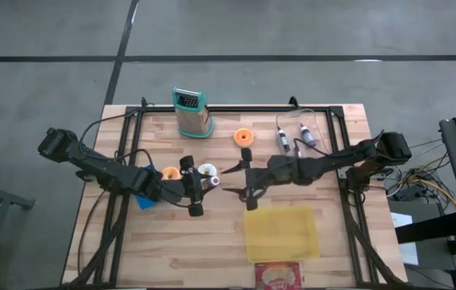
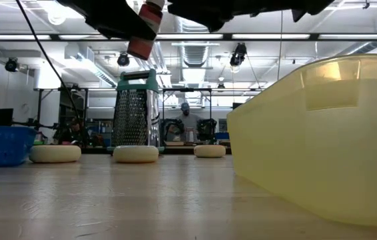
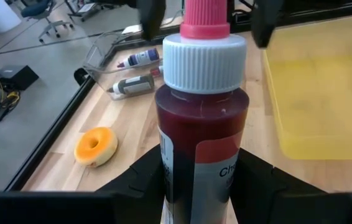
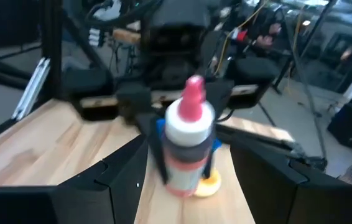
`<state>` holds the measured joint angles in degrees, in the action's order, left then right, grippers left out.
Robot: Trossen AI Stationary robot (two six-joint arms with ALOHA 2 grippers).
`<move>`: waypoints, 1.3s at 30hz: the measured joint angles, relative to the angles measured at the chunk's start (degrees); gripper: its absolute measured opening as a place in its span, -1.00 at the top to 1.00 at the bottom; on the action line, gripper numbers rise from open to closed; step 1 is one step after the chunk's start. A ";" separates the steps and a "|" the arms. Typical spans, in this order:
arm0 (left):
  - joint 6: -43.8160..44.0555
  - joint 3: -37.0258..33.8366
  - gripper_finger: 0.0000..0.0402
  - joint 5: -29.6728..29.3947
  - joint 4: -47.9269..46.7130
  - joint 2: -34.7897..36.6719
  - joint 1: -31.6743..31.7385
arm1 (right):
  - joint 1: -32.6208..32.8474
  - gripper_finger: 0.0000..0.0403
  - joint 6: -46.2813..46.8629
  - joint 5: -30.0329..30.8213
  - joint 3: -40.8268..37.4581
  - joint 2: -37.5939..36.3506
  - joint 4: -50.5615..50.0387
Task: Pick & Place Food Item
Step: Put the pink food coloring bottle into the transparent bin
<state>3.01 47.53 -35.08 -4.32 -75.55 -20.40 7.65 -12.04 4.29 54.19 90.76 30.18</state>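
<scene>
High view: your left claw (image 1: 200, 184) sits left of the worktop's (image 1: 212, 242) centre, pinching a syrup bottle (image 1: 206, 171) held clear of the wood. The left wrist view shows the fingers (image 3: 140, 180) pressed against both sides of the dark red body, with the white ribbed cap and pink nozzle pointing away from the wrist. Facing it from the right, your right claw (image 1: 232, 181) stands partly open, its tips just short of the bottle's cap; in the right wrist view the bottle (image 4: 188, 140) stands between those fingers (image 4: 111, 180) without touching either.

The bottle's label is cut off, so the brand can't be read. Under the left arm, a blue basket (image 1: 146, 199) and an orange doughnut (image 1: 170, 173) are partly hidden.

A metal grater (image 1: 192, 113) stands near the far edge, another doughnut (image 1: 244, 137) lies right of it, then two small bottles (image 1: 292, 137) in a clear tray. A yellow bin (image 1: 283, 232) sits near the front, with a red packet (image 1: 279, 275) at the edge. The low view shows a workshop with strip lights and a person (image 2: 185, 117) far behind.
</scene>
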 joint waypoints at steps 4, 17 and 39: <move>0.00 0.00 0.28 -0.01 0.02 0.02 0.04 | 0.01 -0.13 1.18 -0.04 -0.01 0.26 1.36; 0.00 0.00 0.28 0.06 0.22 0.02 0.02 | -0.01 -0.13 -1.34 -0.29 -0.06 4.35 9.96; -0.02 0.02 0.28 0.16 0.29 0.02 0.00 | -0.04 -0.13 -0.84 -0.28 2.39 6.54 12.45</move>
<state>2.98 47.55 -34.92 -4.03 -75.53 -20.40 7.62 -12.88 4.01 56.57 97.31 42.63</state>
